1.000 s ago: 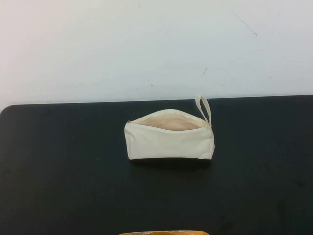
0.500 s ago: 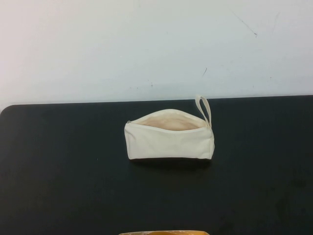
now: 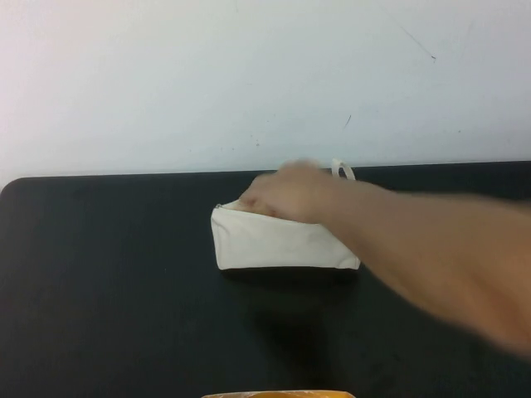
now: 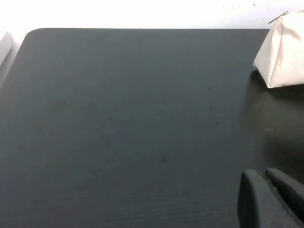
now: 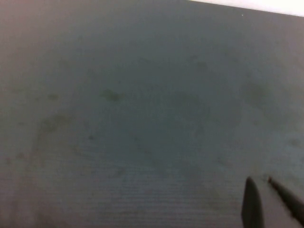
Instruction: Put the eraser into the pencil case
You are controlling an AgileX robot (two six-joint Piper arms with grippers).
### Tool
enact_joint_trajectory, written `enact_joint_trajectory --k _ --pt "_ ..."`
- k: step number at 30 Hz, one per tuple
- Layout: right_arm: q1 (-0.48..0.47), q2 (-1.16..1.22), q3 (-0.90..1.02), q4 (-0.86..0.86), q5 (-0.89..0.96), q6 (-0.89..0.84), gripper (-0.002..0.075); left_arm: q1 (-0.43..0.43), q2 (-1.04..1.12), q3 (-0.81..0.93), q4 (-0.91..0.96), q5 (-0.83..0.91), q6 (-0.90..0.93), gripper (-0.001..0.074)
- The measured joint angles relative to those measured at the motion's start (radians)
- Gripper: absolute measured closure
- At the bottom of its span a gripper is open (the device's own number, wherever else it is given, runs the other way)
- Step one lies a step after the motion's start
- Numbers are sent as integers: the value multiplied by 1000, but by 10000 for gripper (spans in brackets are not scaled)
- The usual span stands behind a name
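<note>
High view: person's hand (image 3: 292,192), blurred, at the mouth of the pencil case (image 3: 274,242) on the black table (image 3: 108,282); its grip cannot be told. Eraser: not visible. Left gripper (image 4: 271,199) and right gripper (image 5: 268,203): parked low over bare table, well apart from the pouch. Risk: the hand may shift the pouch.

Dark table top (image 5: 133,118) – right gripper (image 5: 268,202) tips low at one corner

Even soft light; arm (image 3: 431,249) motion-blurred, possibly defocused.
</note>
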Motion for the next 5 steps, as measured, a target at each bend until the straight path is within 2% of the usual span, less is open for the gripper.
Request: enact_joint_trajectory --k 5 --pt "0 0 0 0 0 2 726 0 0 0 0 0 0 736"
